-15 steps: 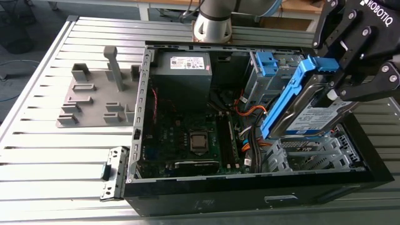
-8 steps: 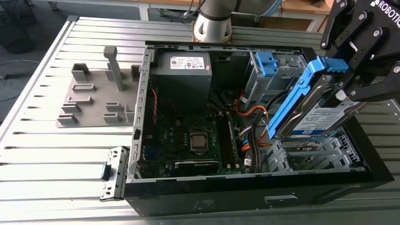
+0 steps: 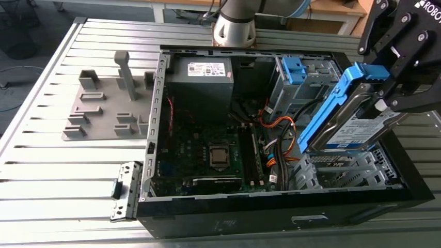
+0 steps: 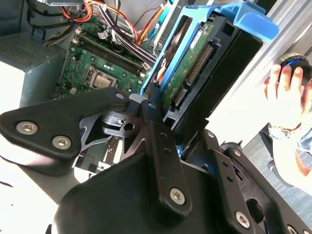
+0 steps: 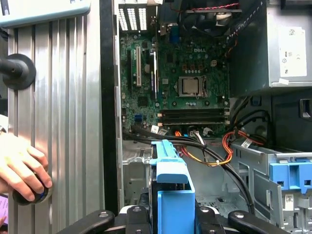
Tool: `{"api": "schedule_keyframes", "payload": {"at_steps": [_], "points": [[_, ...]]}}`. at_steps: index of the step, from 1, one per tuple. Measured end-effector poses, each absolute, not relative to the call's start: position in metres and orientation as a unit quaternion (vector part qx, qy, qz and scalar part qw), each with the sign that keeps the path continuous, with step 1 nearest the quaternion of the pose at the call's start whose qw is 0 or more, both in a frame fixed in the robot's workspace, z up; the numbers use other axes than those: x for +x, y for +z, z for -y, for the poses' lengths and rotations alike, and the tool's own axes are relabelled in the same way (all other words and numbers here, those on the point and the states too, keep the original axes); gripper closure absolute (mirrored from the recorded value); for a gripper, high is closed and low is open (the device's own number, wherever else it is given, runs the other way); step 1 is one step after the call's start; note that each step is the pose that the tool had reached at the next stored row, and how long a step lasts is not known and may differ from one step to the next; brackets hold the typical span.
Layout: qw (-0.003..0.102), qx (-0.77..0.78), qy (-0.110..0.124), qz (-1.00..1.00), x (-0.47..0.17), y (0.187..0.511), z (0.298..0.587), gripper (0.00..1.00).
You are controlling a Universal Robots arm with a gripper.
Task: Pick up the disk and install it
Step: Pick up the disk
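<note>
While my jaws are pinching the disk [image 3: 362, 128], it hangs tilted on edge, clear of the bench, just above the drive cage [image 3: 348, 173] at the exterior view's right of the case [image 3: 227, 219], so I judge pickup done, install not yet.

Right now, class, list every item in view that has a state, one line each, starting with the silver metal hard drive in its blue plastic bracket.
Silver metal disk in blue plastic bracket: gripped, held tilted over the case.
Gripper: shut on the disk.
Black computer case: open, inside exposed.
Grey power-supply box: mounted inside the case.
Person's hand: resting on a dark round knob.
</note>
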State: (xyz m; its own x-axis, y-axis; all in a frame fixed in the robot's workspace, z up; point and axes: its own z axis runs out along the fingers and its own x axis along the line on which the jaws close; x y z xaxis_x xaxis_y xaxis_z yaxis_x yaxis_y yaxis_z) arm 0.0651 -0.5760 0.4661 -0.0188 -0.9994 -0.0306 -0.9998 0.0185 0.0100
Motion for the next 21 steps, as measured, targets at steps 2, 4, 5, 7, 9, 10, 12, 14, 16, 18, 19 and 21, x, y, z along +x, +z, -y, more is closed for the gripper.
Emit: {"api": "schedule_keyframes", "payload": {"at_steps": [2, 4, 5, 7, 9, 10, 12, 14, 16, 18, 19, 21], "points": [[0.008, -0.700, 0.015, -0.714, 0.065, 0.466, 0.578, 0.64], [0.008, -0.700, 0.015, -0.714, 0.065, 0.466, 0.582, 0.64], [0.008, -0.700, 0.015, -0.714, 0.065, 0.466, 0.585, 0.64], [0.009, -0.700, 0.016, -0.714, 0.065, 0.466, 0.589, 0.64], [0.014, -0.700, 0.021, -0.713, 0.065, 0.465, 0.593, 0.64], [0.018, -0.700, 0.025, -0.713, 0.065, 0.465, 0.594, 0.64], [0.022, -0.700, 0.029, -0.713, 0.066, 0.465, 0.595, 0.64], [0.022, -0.700, 0.029, -0.713, 0.069, 0.464, 0.596, 0.64], [0.022, -0.700, 0.029, -0.713, 0.071, 0.463, 0.596, 0.64], [0.022, -0.700, 0.029, -0.713, 0.073, 0.461, 0.596, 0.64], [0.022, -0.700, 0.029, -0.713, 0.074, 0.460, 0.596, 0.64], [0.022, -0.700, 0.029, -0.713, 0.077, 0.458, 0.596, 0.64]]}}
